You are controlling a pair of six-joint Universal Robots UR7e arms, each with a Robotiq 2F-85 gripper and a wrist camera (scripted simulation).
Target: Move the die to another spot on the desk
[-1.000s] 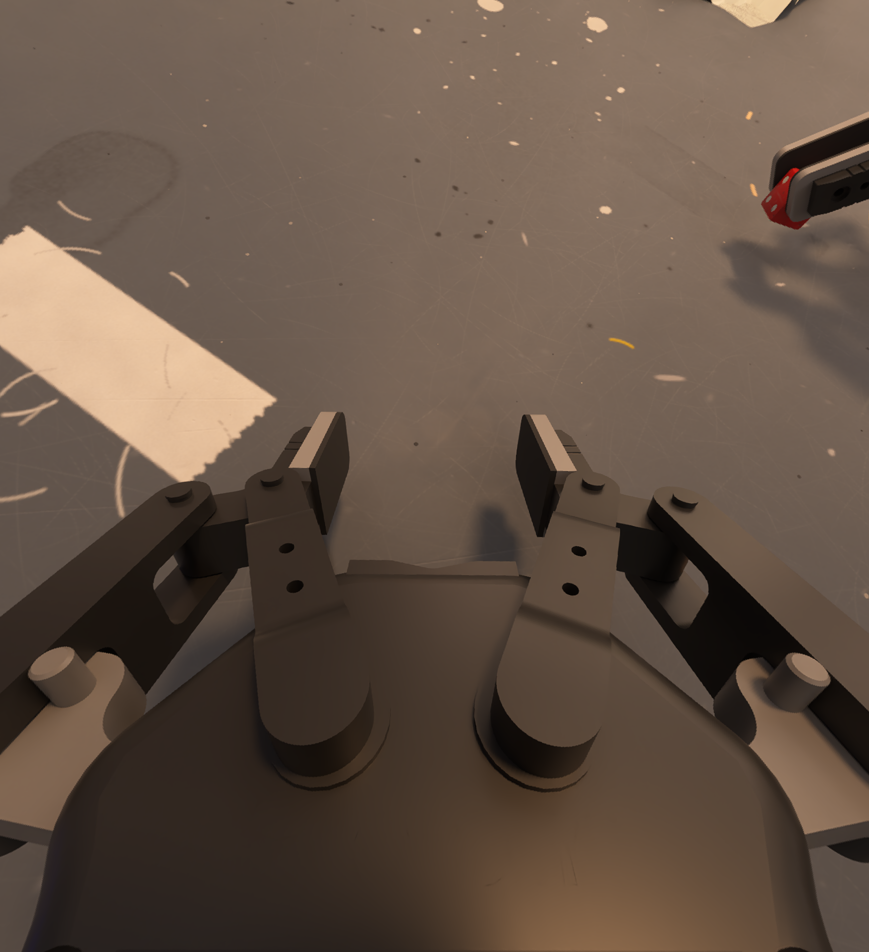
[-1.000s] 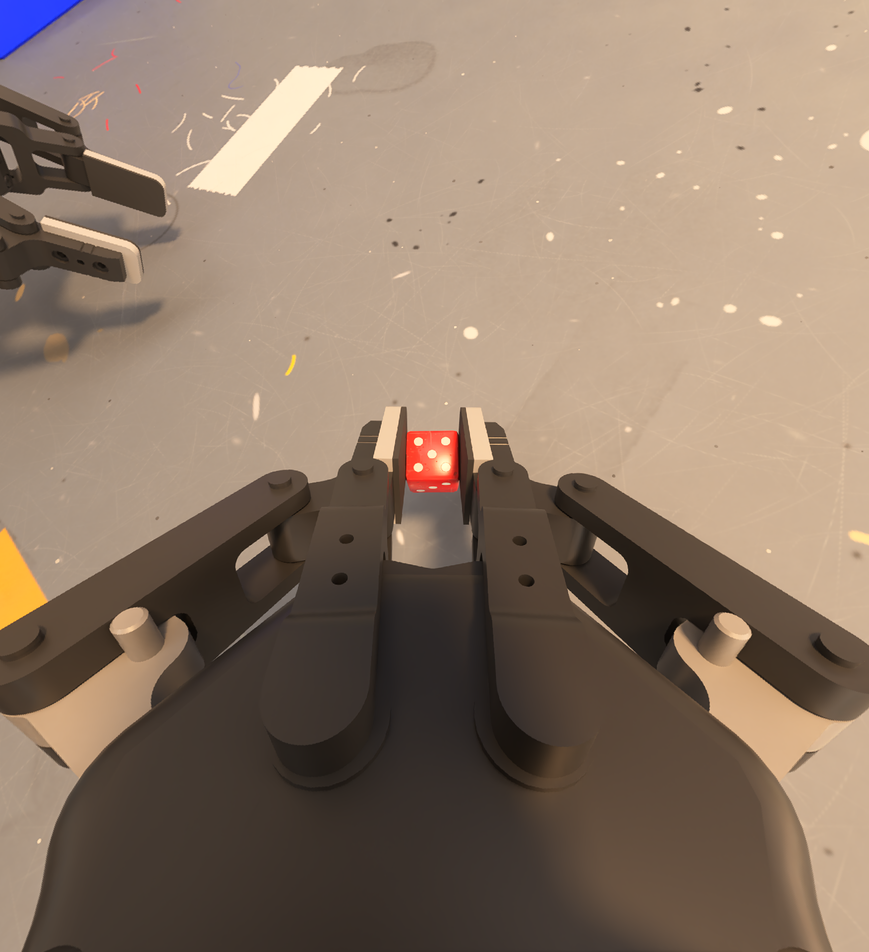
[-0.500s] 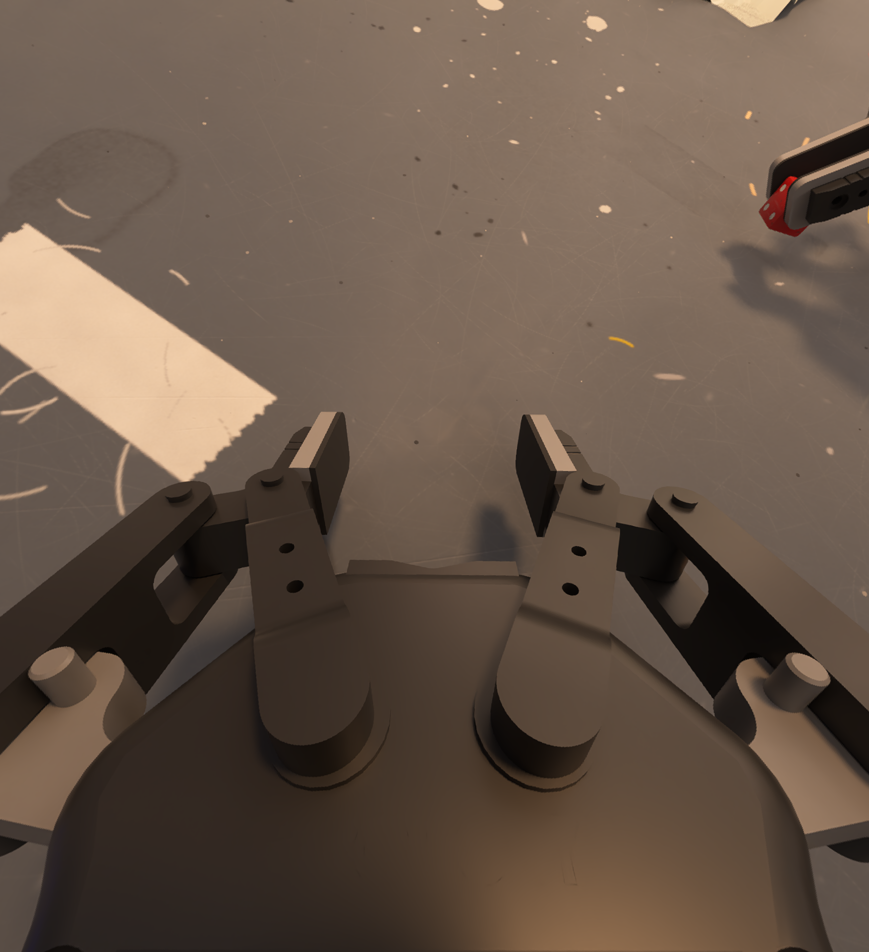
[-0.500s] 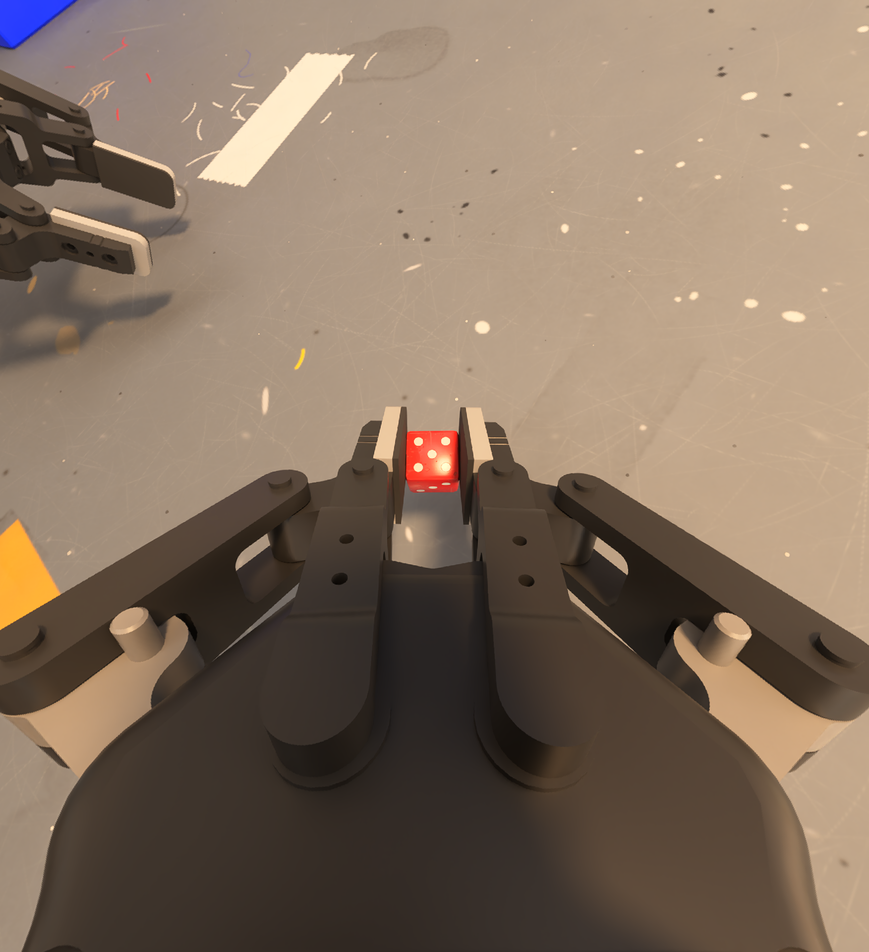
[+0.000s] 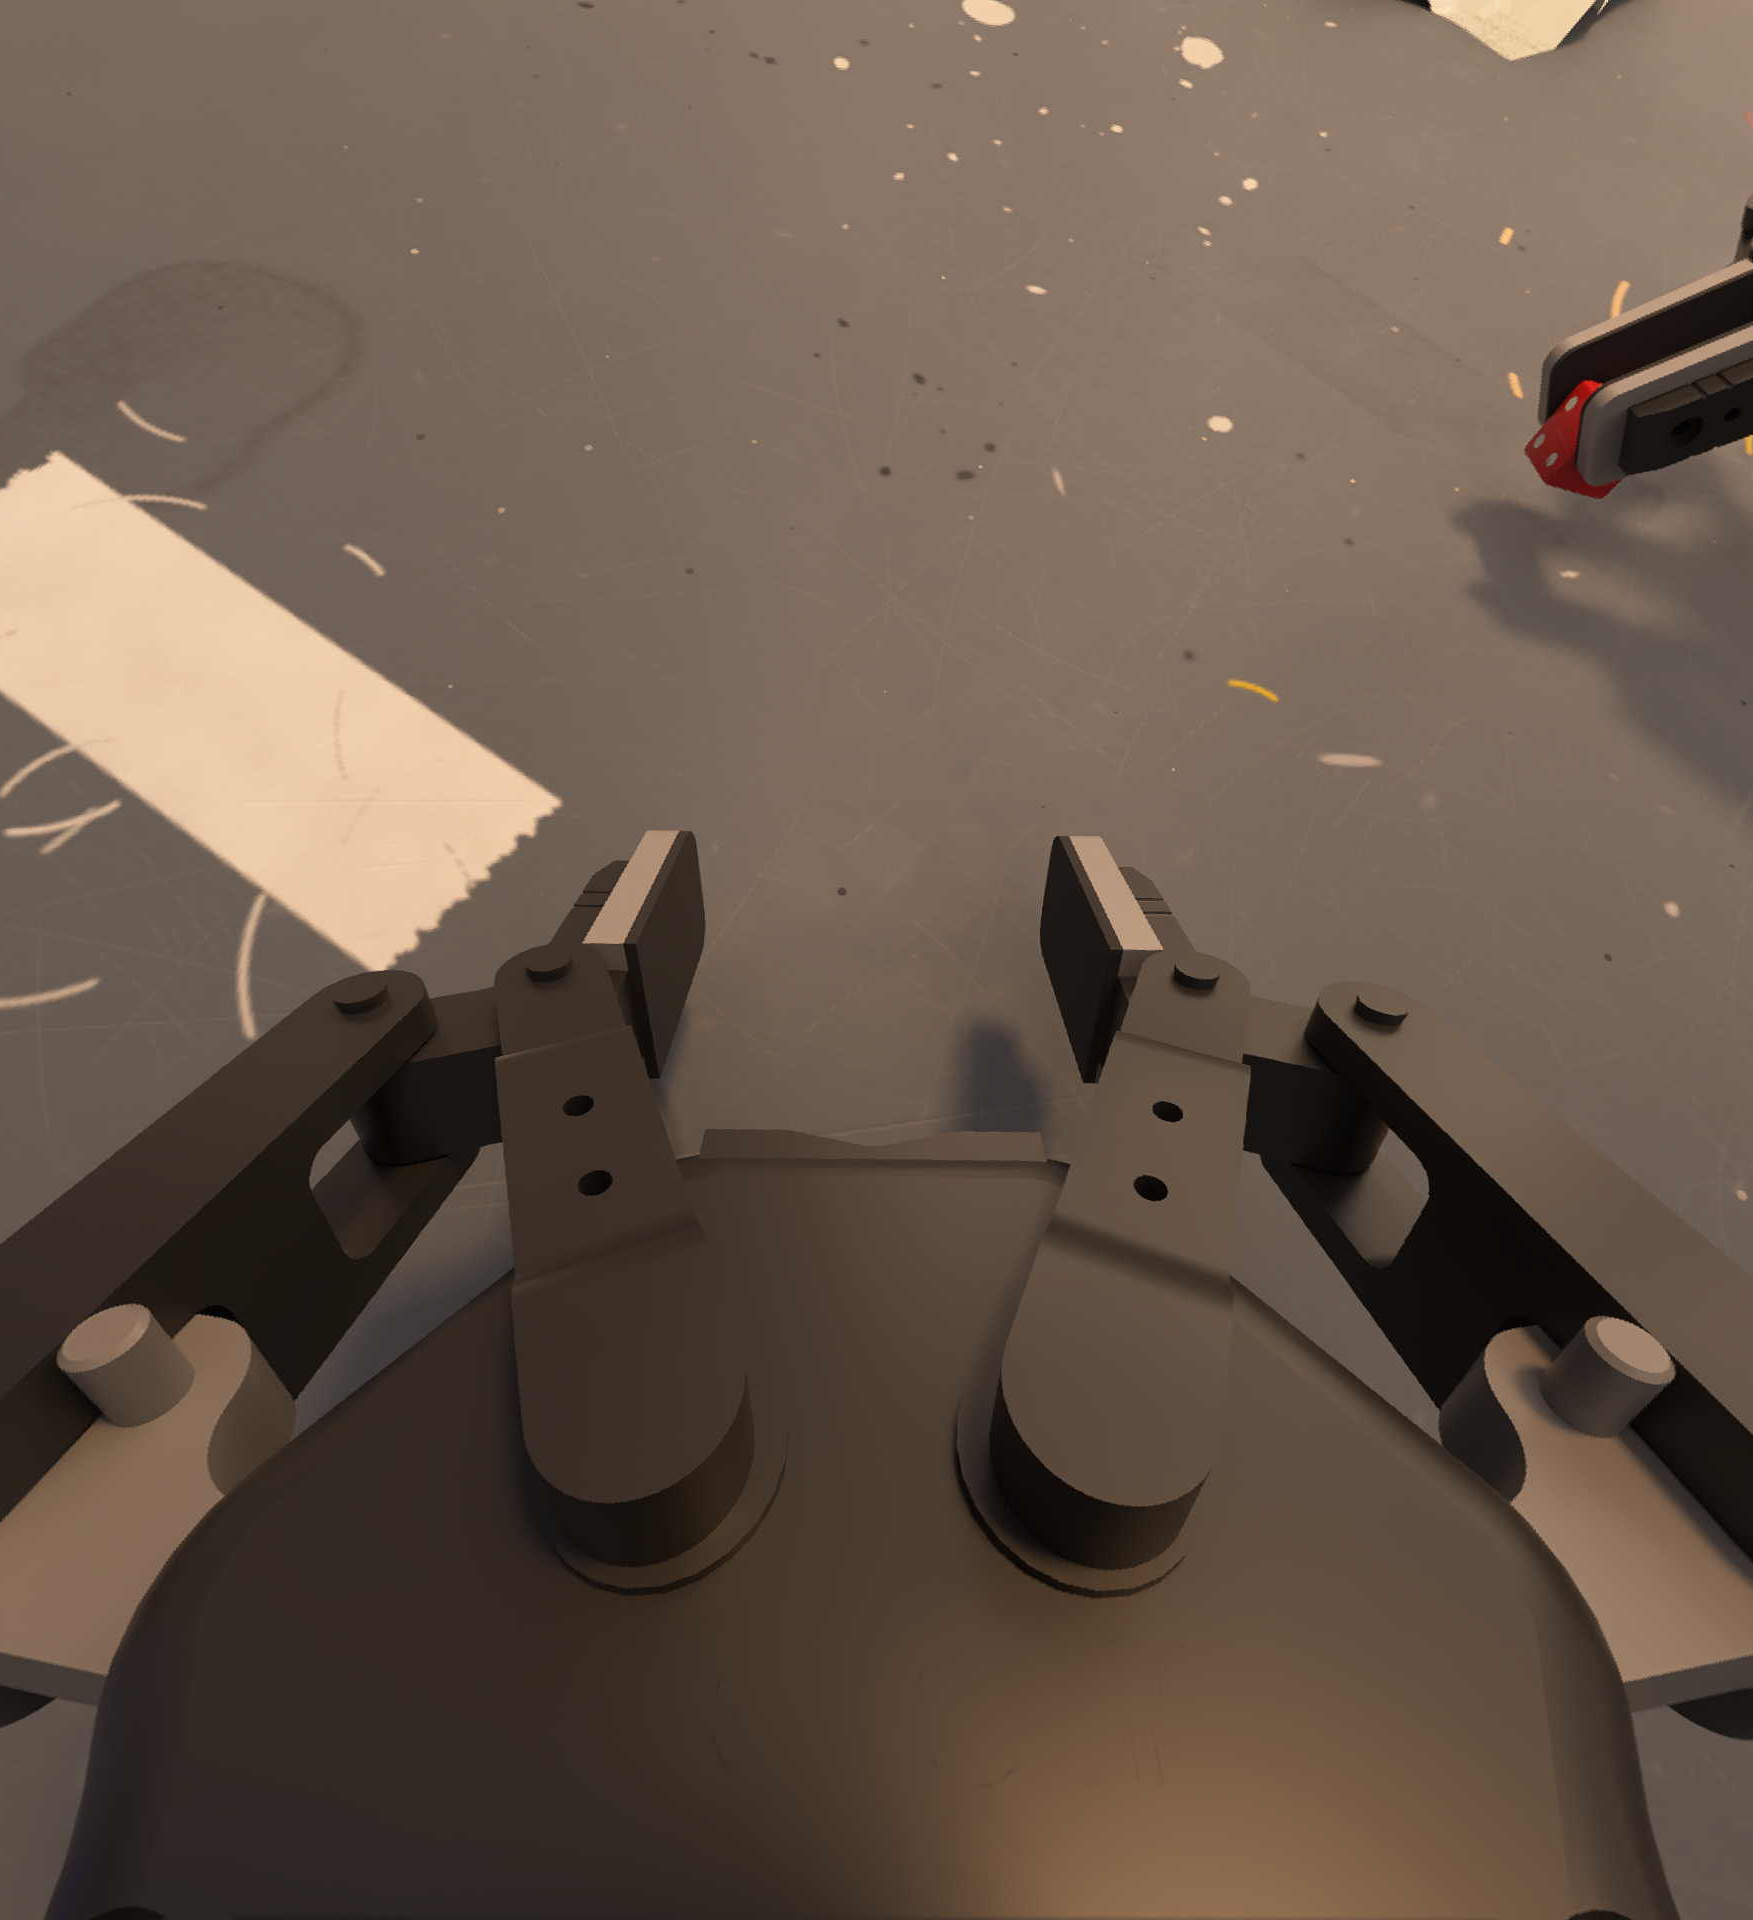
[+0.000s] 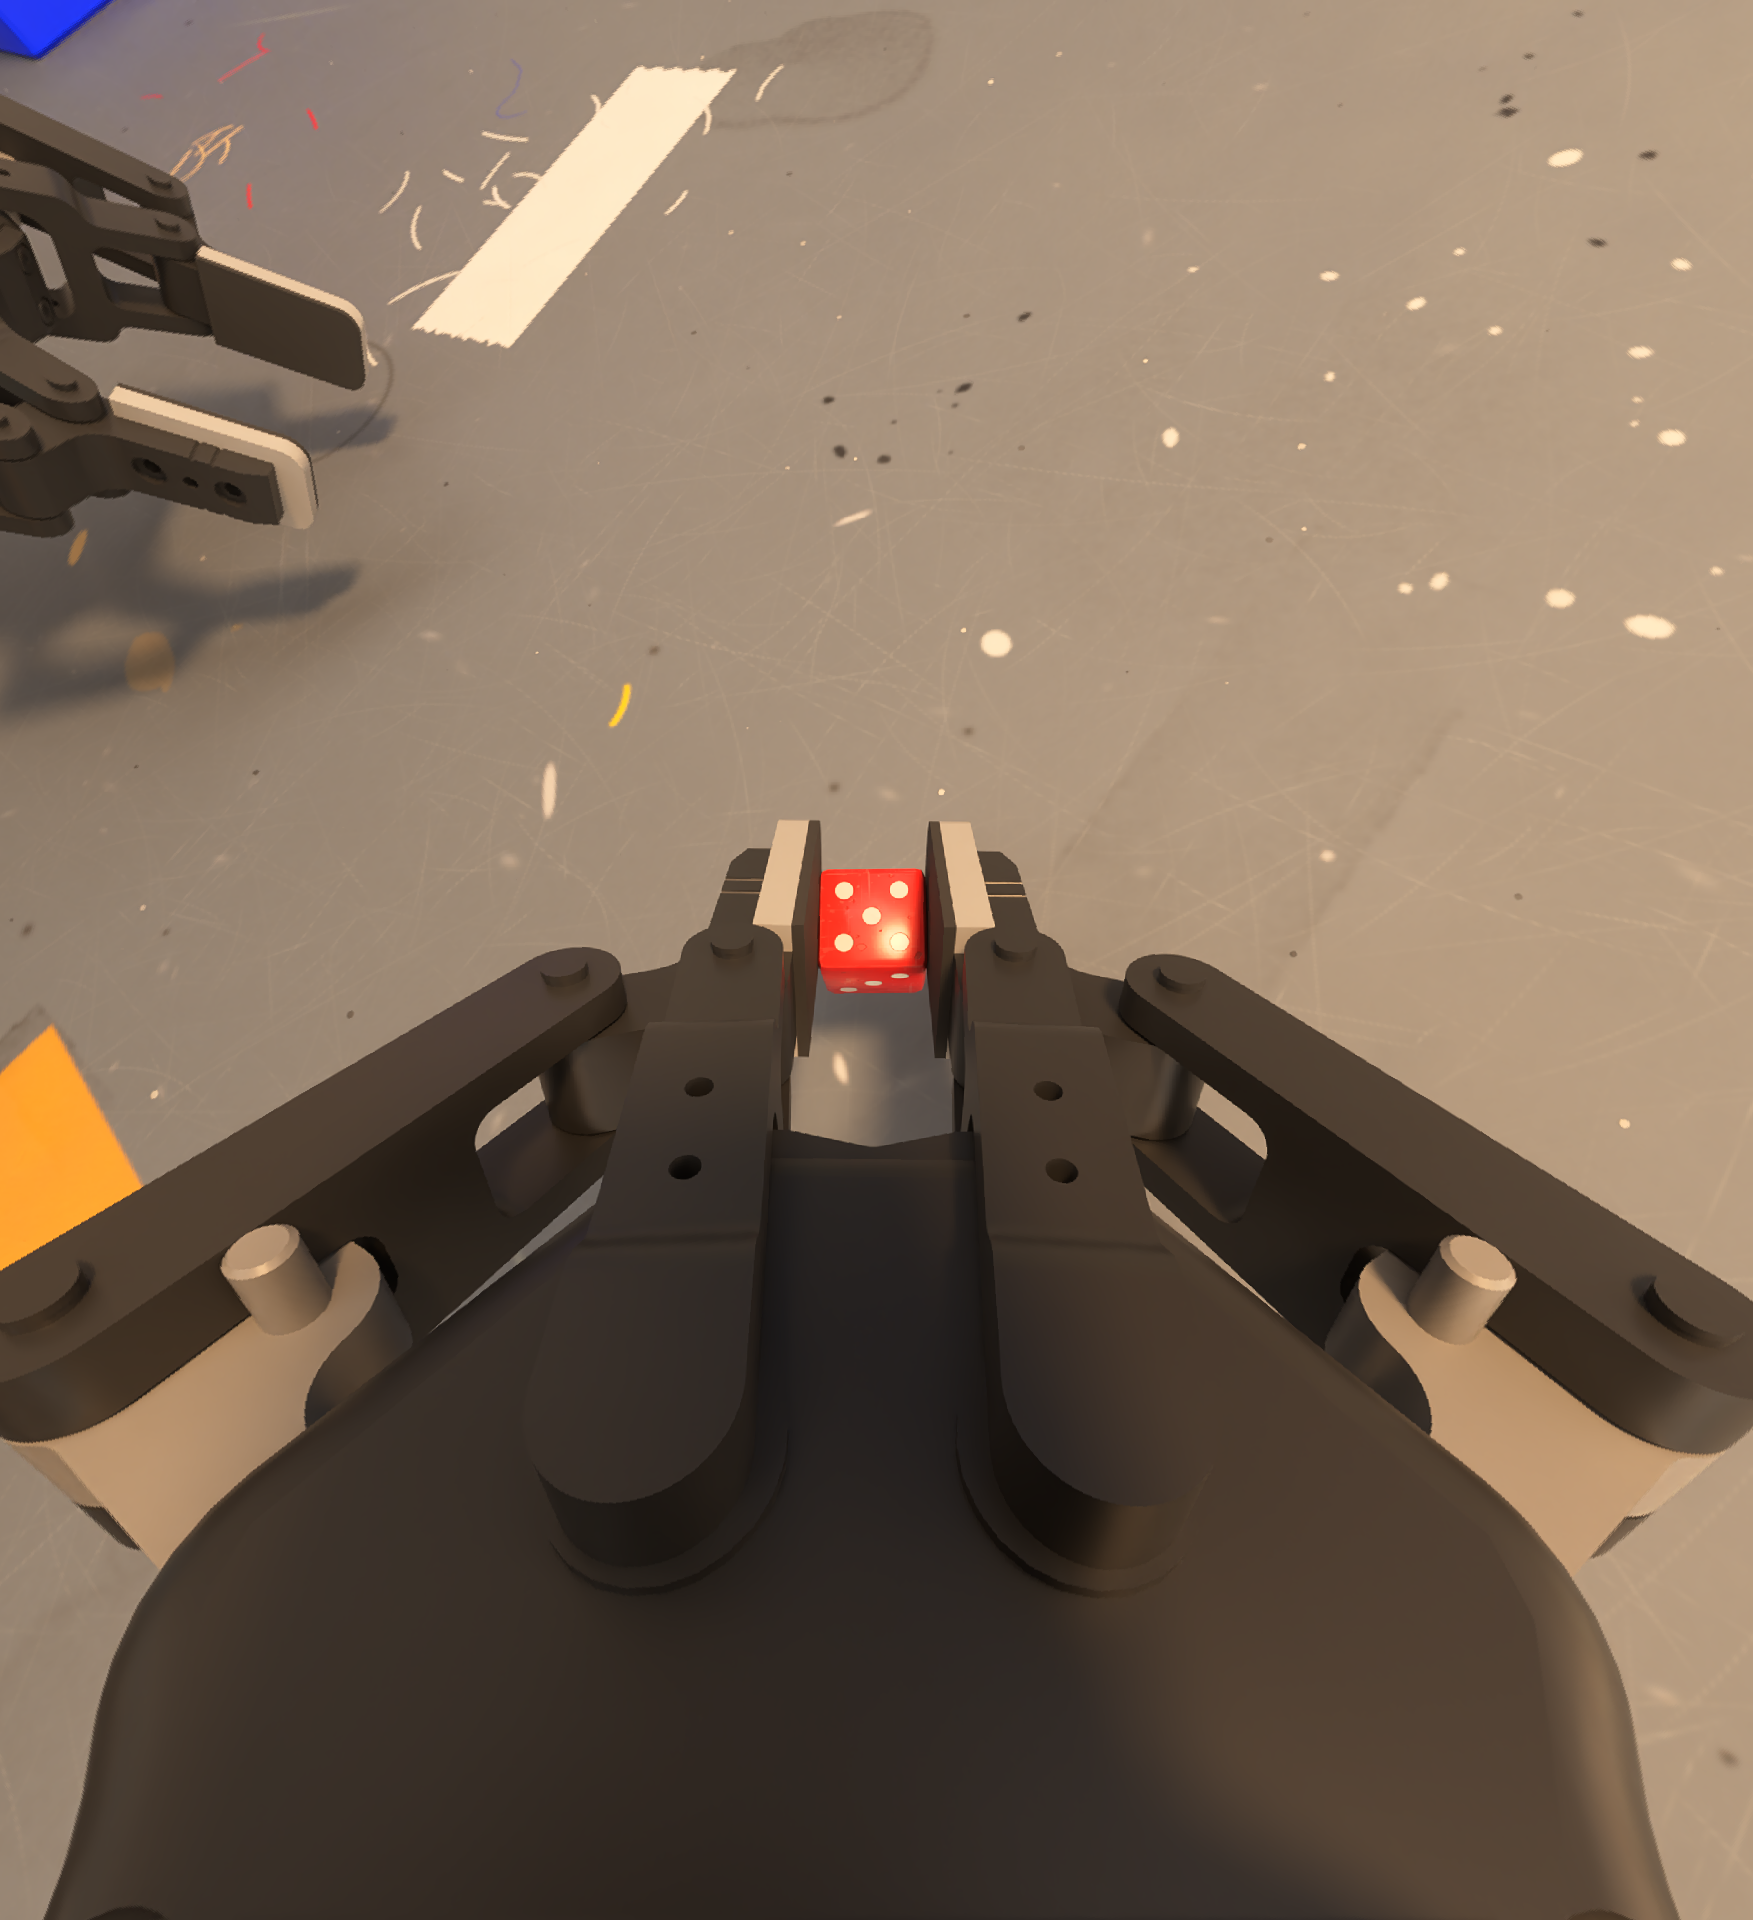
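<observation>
A red die with white pips sits clamped between the two pads of my right gripper, held above the grey desk. In the left wrist view the same die shows at the far right, in the tips of the right gripper, with its shadow on the desk below. My left gripper is open and empty, hovering over the desk; it also shows at the left of the right wrist view.
A strip of pale tape lies on the desk left of my left gripper; it also shows in the right wrist view. An orange patch and a blue object sit at the left. Paint specks dot the desk.
My right gripper has carried the die a little back and left, closer to the left gripper. The left gripper has not moved.
</observation>
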